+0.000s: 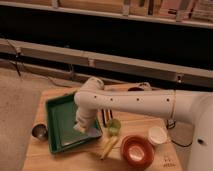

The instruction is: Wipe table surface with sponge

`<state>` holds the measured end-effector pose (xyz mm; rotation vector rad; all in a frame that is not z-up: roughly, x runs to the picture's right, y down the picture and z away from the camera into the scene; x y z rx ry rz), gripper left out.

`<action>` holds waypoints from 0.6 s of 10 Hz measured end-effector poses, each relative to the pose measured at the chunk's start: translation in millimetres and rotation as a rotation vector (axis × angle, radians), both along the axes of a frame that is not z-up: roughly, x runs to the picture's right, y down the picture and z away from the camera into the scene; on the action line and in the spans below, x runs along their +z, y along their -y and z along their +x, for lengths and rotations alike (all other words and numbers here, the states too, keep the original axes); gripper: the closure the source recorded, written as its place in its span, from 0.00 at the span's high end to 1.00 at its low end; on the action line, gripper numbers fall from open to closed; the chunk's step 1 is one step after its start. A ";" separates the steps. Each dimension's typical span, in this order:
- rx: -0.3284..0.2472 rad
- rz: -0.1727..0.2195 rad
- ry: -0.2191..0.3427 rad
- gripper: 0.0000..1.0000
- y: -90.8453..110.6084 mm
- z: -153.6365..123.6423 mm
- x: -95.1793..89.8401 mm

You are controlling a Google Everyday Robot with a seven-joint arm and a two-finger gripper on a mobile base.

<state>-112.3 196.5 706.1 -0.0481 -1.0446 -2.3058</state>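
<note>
- On the worktop [75,161], toward 9 o'clock: green tray [57,125], filling much of the left half and leaving bare wood only in strips around it.
- Over the tray's floor, a little toward 3 o'clock: end effector [81,126], hanging tip-down from the white arm [140,102] reaching in from 3 o'clock. Shut; cannot tell whether holding anything thin.
- At the very tip: a pale, yellowish patch, possibly the sponge [79,129]. Not certain; no other candidate made out anywhere on the wood.
- Just beside the tray at 3 o'clock: green cup [114,126]. Below it at 6 o'clock: yellow stick-like item [109,147]. Toward 4 o'clock: red bowl [124,149] and white cup [156,135]. At the tray's 8 o'clock corner: small metal cup [39,131].
- Hazard, judged: lowering straight down here likely to land on the tray floor rather than wood, tipping or dragging the tray.
- Hazard: any stroke toward 3 o'clock likely to topple the green cup and roll the yellow item.
- Hazard: a shoved tray likely to push the metal cup off the 9 o'clock edge.
- Hazard: with nothing actually held, bare contact on the wood and no wiping done.
</note>
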 end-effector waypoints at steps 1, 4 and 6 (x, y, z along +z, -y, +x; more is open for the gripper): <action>-0.026 -0.004 0.031 0.02 -2.3 -18.3 -1.6; -0.098 -0.025 0.106 0.02 -15.4 -48.6 -7.7; -0.142 -0.054 0.124 0.02 -28.6 -57.9 -14.7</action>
